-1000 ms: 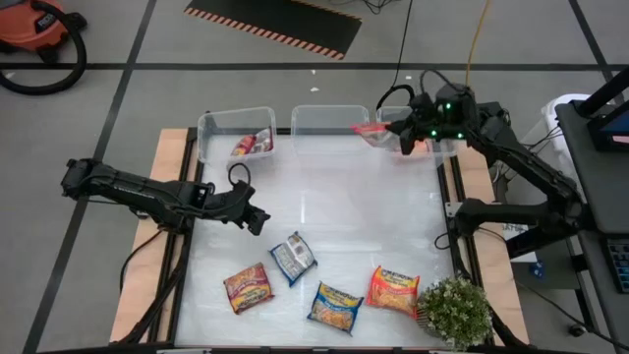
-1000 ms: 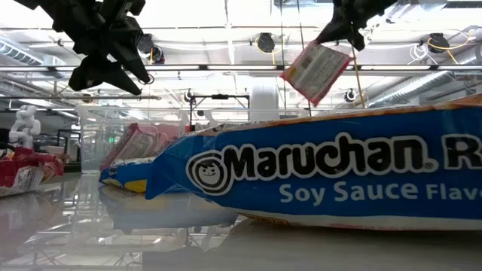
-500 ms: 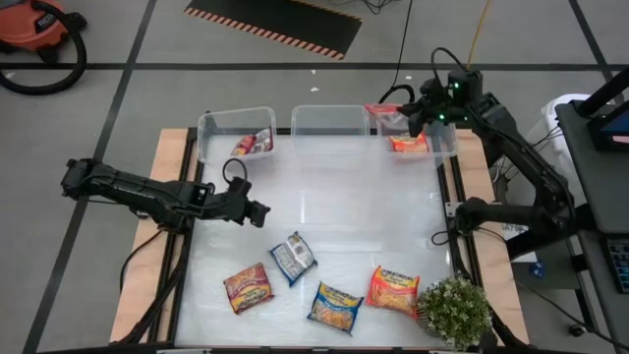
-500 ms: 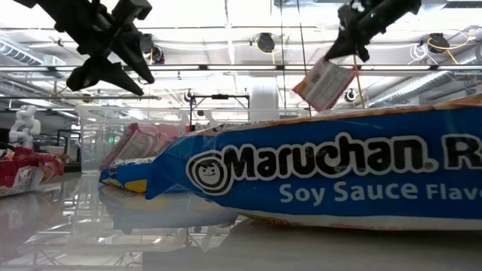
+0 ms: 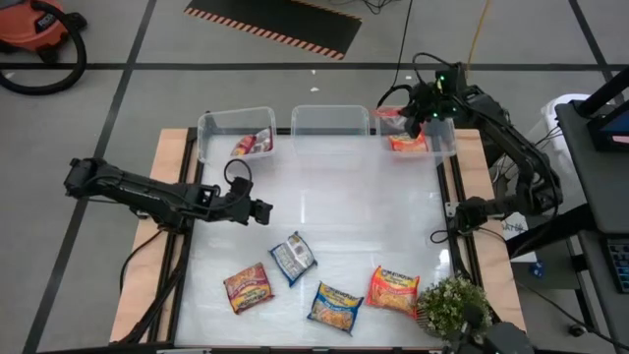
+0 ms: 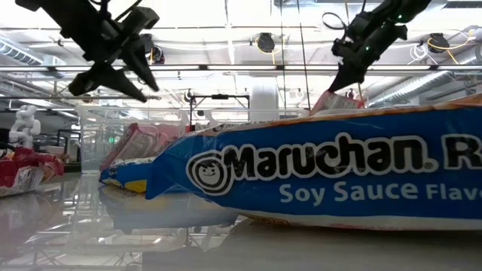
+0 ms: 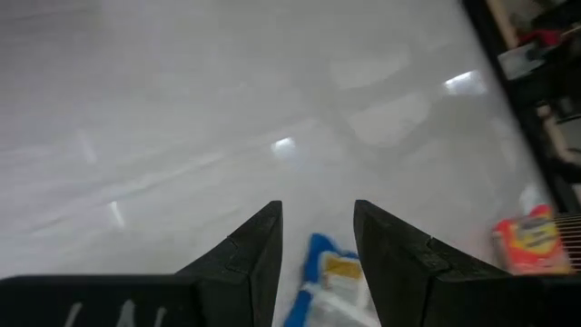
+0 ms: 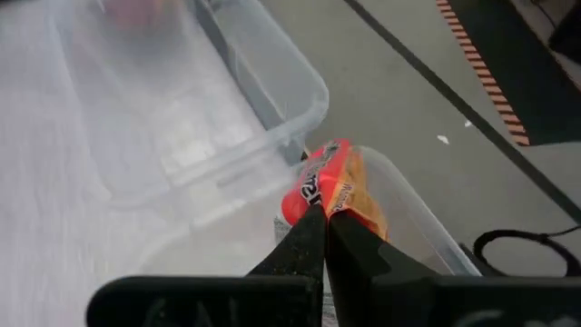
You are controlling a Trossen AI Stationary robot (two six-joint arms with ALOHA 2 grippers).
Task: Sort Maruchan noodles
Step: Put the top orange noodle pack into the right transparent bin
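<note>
My right gripper [image 5: 406, 112] is at the far right of the table, over the right clear bin [image 5: 448, 140], and is shut on an orange-red Maruchan packet [image 8: 331, 182]. A second orange packet [image 5: 407, 144] lies inside that bin. My left gripper [image 5: 262, 209] hovers open above the table's left middle with nothing between its fingers [image 7: 263, 232]. Flat on the table near the front lie a blue-silver packet [image 5: 292, 258], a red packet [image 5: 248, 287], a blue packet [image 5: 336, 306] and an orange packet [image 5: 393, 289]. My right gripper pinches the packet's near edge [image 8: 318, 193] between its two shut fingers. The fingers slant downward toward the far side. The packet is lifted clear and hangs below the fingertips [image 6: 332, 99] above the right bin; the big blue packet in the low view hides its lower part.
Three clear bins line the far edge: the left one [image 5: 211, 133] holds a red packet [image 5: 253, 144], and the middle one [image 5: 329, 110] is between the others. A small potted plant [image 5: 454, 310] stands at the near right corner. Wooden rails border the white table.
My right gripper has sunk toward the right bin and rolled, still shut on the packet. The packet has come down with it and now hangs lower over the bin. My left gripper has rolled a little in place.
</note>
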